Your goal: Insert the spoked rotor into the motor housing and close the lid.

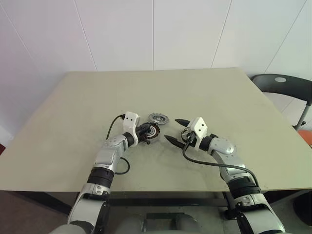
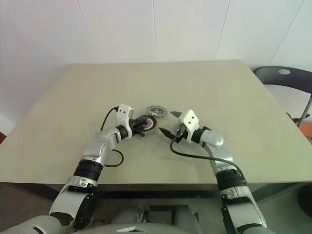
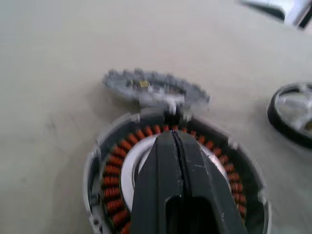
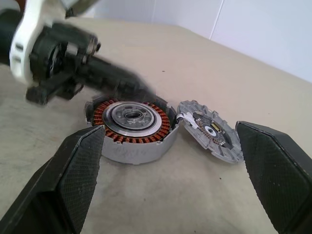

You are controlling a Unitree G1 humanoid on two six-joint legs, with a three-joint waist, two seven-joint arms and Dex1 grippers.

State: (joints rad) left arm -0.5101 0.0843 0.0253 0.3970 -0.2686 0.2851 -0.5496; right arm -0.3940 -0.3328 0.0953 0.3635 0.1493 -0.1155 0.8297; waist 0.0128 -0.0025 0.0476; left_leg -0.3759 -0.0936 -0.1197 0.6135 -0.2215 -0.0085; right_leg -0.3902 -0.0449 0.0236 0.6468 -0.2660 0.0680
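Observation:
The motor housing (image 1: 153,132) lies near the middle of the table, its ring of copper windings (image 3: 113,171) facing up around a silver hub (image 4: 129,116). Its grey toothed lid (image 4: 210,129) lies swung open on the far side, joined at the rim. My left gripper (image 1: 146,131) is shut, its fingers (image 3: 171,161) lying over the housing's centre; I cannot tell if they touch it. The spoked rotor (image 3: 292,113), dark-rimmed with pale spokes, rests on the table to the housing's right. My right gripper (image 1: 173,129) stands open just right of the housing, nothing between its fingers (image 4: 78,165).
The beige table (image 1: 204,92) stretches wide around the parts, its front edge close to me. A dark chair (image 1: 282,84) stands beyond the table's right corner. Black cables loop from both wrists onto the tabletop (image 1: 124,165).

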